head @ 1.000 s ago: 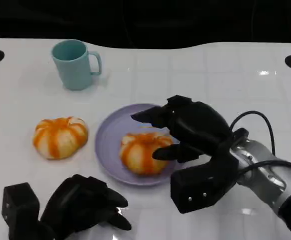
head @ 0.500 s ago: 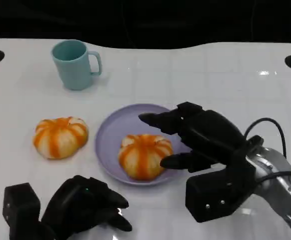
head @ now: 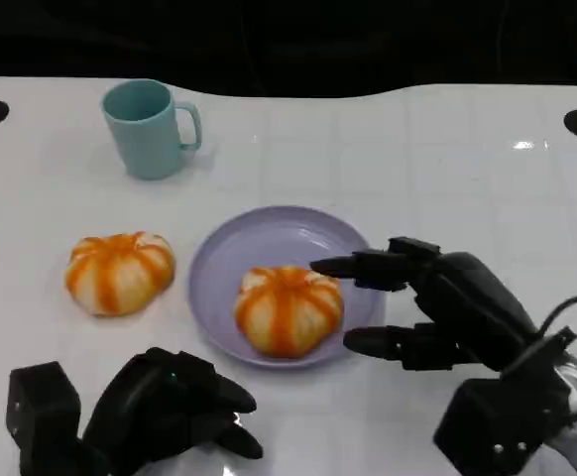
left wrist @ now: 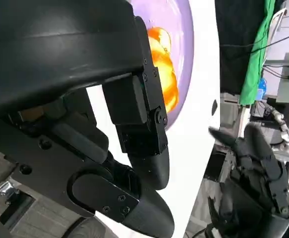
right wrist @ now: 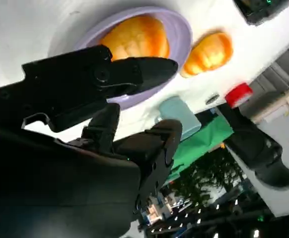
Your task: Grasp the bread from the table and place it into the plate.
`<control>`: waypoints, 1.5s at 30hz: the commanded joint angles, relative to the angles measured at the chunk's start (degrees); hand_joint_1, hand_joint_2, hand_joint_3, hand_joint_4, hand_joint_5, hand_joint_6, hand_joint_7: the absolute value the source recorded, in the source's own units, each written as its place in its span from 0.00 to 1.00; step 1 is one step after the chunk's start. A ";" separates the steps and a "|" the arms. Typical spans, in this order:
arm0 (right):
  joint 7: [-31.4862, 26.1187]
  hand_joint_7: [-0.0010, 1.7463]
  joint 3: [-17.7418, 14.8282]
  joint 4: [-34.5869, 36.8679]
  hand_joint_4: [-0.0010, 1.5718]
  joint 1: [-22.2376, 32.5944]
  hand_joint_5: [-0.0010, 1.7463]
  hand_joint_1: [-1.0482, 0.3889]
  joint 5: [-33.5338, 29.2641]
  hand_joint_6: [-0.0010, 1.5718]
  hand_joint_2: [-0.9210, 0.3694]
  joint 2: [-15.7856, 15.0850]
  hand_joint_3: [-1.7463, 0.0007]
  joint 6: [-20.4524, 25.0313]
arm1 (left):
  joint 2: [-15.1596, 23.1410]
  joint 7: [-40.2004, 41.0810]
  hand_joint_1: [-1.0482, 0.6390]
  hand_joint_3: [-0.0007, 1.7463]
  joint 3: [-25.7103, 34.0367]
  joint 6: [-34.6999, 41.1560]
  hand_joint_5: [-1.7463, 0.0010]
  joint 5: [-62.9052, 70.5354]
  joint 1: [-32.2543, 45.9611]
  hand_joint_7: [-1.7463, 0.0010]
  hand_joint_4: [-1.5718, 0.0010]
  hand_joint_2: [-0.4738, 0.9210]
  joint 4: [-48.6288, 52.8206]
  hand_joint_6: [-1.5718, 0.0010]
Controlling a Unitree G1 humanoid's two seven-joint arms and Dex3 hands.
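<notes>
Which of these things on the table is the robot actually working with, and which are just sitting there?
Part of the job:
- round orange-striped bread bun lying in the plate
- round lilac plate
- black right hand, open beside the plate
- second orange-striped bun on the table, possibly

Just lying about:
- light teal mug
- black left hand, idle

Looks like a lab or robot test room: a glossy white table (head: 447, 159) with black round marks at its corners, a dark backdrop behind it, and in the wrist views a green cloth (left wrist: 256, 44), hanging cables and grey equipment beside the table
</notes>
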 commanded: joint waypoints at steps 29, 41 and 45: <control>21.24 1.00 -10.14 -23.75 0.51 28.50 1.00 0.47 28.70 0.38 0.00 -0.38 0.91 11.90 | 0.54 -1.05 0.00 0.00 0.47 -1.74 0.87 -0.46 -1.67 0.99 0.00 0.89 2.28 0.01; 21.73 1.00 -11.57 -18.95 0.53 27.72 1.00 0.48 30.56 0.40 0.00 4.02 0.90 9.47 | 0.94 -1.19 0.00 0.00 0.64 -1.68 0.88 -0.48 -1.41 0.99 0.00 0.88 2.06 0.01; 21.61 1.00 -11.63 -17.14 0.54 26.82 1.00 0.46 29.69 0.41 0.00 4.68 0.90 8.27 | 1.12 -0.97 0.00 0.00 0.70 -1.40 0.88 -0.39 -1.27 0.99 0.00 0.89 1.70 0.00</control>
